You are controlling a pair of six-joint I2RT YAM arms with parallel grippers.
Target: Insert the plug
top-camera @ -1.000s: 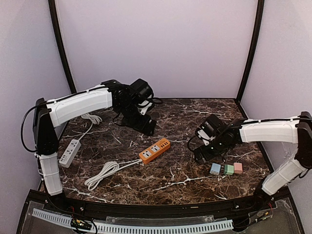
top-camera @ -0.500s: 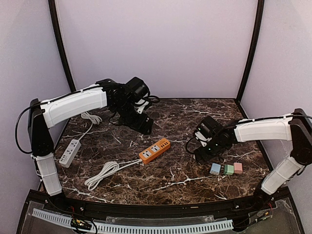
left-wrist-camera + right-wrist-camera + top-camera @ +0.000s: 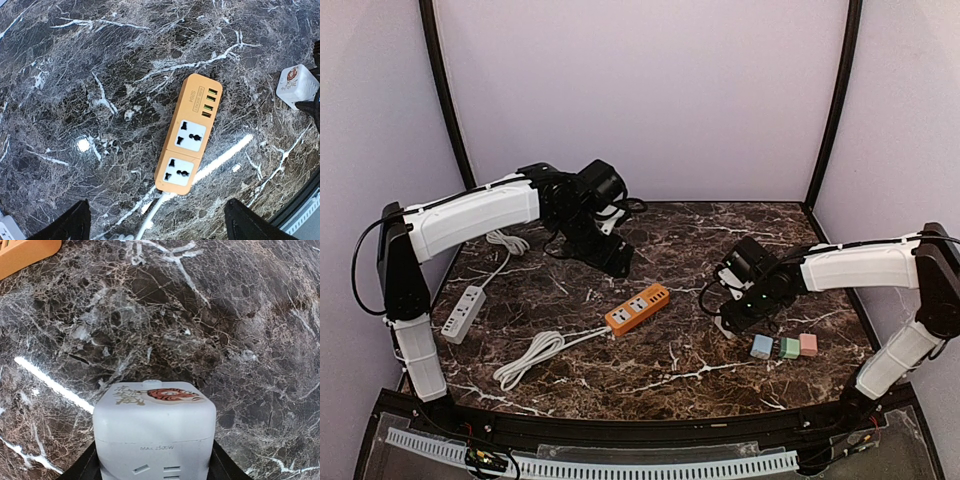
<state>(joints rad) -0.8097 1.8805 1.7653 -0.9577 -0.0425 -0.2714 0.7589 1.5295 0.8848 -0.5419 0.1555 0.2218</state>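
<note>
An orange power strip (image 3: 638, 307) lies mid-table with two white sockets facing up; in the left wrist view the power strip (image 3: 189, 134) sits directly below. My left gripper (image 3: 610, 255) hovers above and behind it, open, with nothing between its black fingertips (image 3: 70, 224). The plug (image 3: 155, 425) is a white cube adapter with a tiger picture on top, standing on the marble right of the strip. My right gripper (image 3: 735, 318) is down around it, a black finger (image 3: 82, 467) pressed on each side. The plug (image 3: 297, 86) also shows at the left wrist view's right edge.
A white power strip (image 3: 463, 312) lies at the left edge, and the orange strip's white cable (image 3: 535, 355) coils toward the front left. Blue, green and pink cubes (image 3: 785, 346) stand in a row just front-right of my right gripper. Purple walls enclose the table.
My right gripper's fingers have closed in from wide open onto the sides of the plug. The left arm has drawn slightly left and back, still open.
</note>
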